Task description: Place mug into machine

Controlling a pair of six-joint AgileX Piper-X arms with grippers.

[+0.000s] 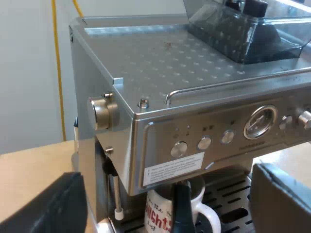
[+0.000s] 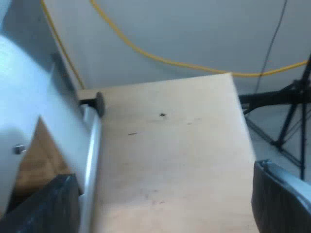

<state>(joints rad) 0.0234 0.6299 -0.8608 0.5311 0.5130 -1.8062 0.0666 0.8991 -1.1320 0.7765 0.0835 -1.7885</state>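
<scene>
Spread empty jaws on both arms, left facing the espresso machine (image 1: 194, 92) where the mug (image 1: 158, 217) sits on the drip tray (image 1: 235, 203), right over the bench (image 2: 170, 160); I could knock it backing off low.

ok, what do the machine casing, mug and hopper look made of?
Espresso machine casing: brushed metal, likely stainless, by its dull sheen. Mug: glossy white, probably ceramic, red lettering. Bean hopper: smoky see-through plastic, apparently.

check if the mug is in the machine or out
In: the mug stands upright on the grate under the front of the machine.
</scene>
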